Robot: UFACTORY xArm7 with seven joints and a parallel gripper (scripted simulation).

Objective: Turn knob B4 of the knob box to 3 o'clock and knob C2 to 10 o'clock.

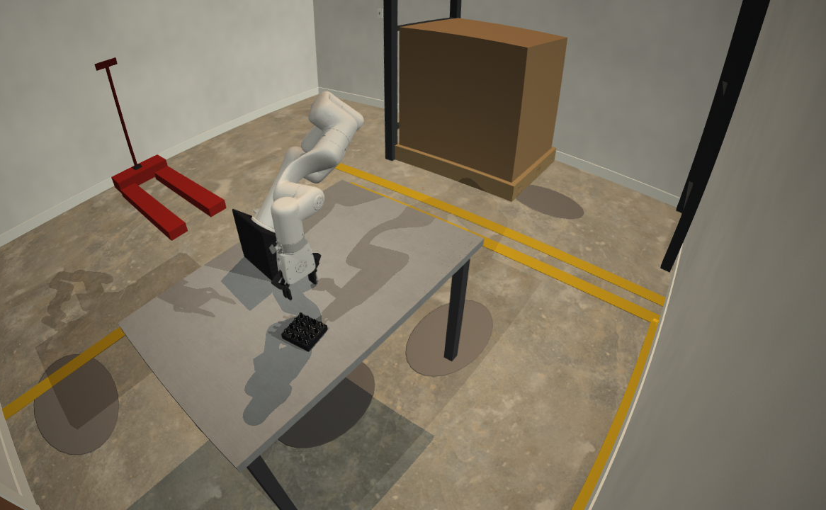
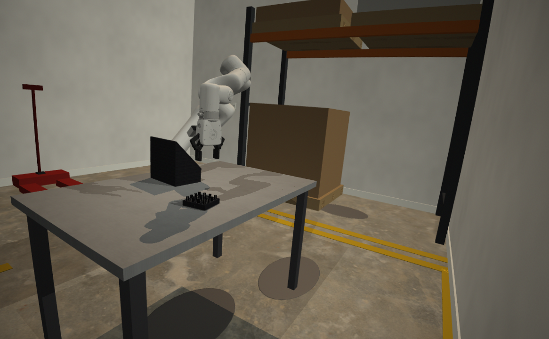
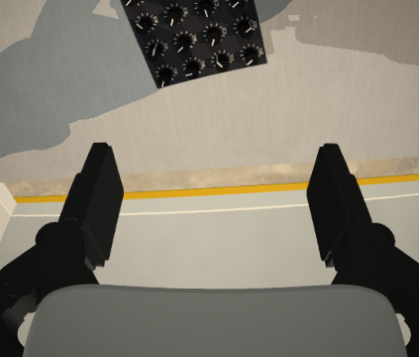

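The black knob box (image 1: 307, 331) (image 2: 201, 201) (image 3: 191, 18) stands on its feet on the grey table (image 1: 213, 367) (image 2: 99, 219), near the middle. It carries a grid of small black knobs with white lines; the printed names are too small to read. My gripper (image 1: 300, 284) (image 2: 207, 152) (image 3: 215, 167) hangs well above the box and a little behind it, fingers wide open and empty. In the wrist view the box lies at the top, far below the fingers.
A black wedge-shaped stand (image 1: 252, 244) (image 2: 171, 162) sits on the table by the arm's base. A large brown crate (image 1: 476, 95) (image 2: 293, 147), a black rack post (image 2: 246, 84) and a red pallet jack (image 1: 165, 196) stand on the floor around the table.
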